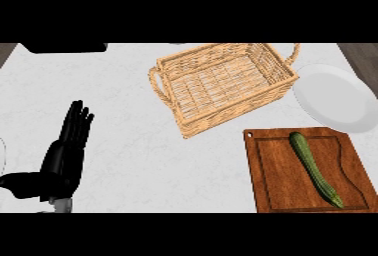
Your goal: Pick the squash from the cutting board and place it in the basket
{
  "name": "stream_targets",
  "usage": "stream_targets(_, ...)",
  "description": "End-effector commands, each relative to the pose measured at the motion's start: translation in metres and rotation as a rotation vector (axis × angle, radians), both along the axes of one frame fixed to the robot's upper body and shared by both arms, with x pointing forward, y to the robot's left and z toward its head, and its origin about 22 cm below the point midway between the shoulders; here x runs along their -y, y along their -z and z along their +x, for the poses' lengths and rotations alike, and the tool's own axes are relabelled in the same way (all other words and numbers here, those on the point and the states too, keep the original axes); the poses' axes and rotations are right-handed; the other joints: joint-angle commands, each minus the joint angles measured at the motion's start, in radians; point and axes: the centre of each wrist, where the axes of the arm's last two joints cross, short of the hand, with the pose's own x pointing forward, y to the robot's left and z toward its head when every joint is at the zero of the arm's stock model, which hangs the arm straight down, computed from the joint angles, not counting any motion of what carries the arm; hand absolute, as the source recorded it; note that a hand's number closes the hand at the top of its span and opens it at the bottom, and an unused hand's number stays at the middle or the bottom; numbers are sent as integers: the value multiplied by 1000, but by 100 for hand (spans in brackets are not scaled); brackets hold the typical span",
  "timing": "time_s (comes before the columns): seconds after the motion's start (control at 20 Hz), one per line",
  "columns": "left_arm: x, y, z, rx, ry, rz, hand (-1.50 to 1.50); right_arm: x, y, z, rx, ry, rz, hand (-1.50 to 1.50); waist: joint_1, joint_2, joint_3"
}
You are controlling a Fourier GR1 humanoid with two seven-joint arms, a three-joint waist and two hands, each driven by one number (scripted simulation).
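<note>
We see a long green squash [314,169] on a brown wooden cutting board [277,170], its lower edge cut off, near a woven wicker basket [221,86]; our black left hand [70,145] rests open.

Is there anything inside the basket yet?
No, it is empty. Only the woven bottom of the basket shows, and the squash lies on the cutting board beside it.

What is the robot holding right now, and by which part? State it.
Nothing is held. The left hand rests open at the view's left, fingers straight. The right hand is out of view. The squash lies untouched on the cutting board.
</note>
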Motion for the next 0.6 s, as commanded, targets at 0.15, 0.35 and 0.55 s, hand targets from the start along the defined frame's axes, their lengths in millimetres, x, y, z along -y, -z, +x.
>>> stream_targets(0.15, 10, 5, 10, 16, 24, -11, 0, -30, -71, -11, -240, -54, -41, -150, 32, 8, 5)
stream_targets(0.35, 14, 4, 11, 10, 35, -22, 0, -30, -86, 2, -274, -24, 10, -150, 43, 8, 8)
stream_targets(0.55, 10, -7, 10, 38, 41, -6, 0, -30, -83, 7, -319, 26, -66, -150, 39, 7, 8)
